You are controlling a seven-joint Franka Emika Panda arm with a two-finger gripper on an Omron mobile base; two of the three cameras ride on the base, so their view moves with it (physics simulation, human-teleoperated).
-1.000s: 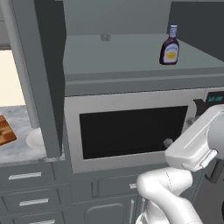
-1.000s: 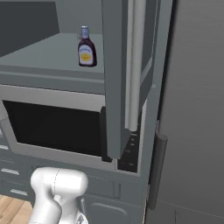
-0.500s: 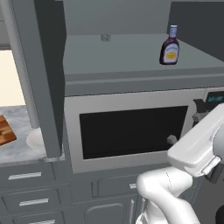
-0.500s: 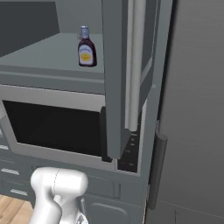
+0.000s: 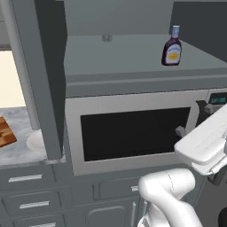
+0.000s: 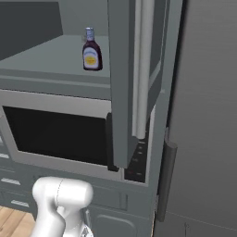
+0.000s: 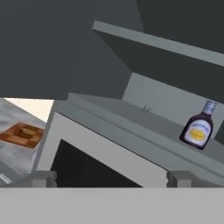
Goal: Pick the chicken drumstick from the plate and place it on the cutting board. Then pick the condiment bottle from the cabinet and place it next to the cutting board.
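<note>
The condiment bottle, dark with a yellow label and a bluish cap, stands upright on the grey shelf of the open cabinet above the microwave. My gripper is open with nothing between its fingers. It sits below and left of the bottle, well short of it, in front of the microwave. The checkered cutting board lies on the counter far to the left. A white plate peeks out beside it. The chicken drumstick is too small to make out.
The microwave fills the space under the shelf. Open cabinet doors flank the shelf on both sides. Grey drawers sit under the counter. A tall grey fridge front stands at the right.
The hand has crept slightly upward in front of the microwave. The bottle has not moved and the gripper stays open.
</note>
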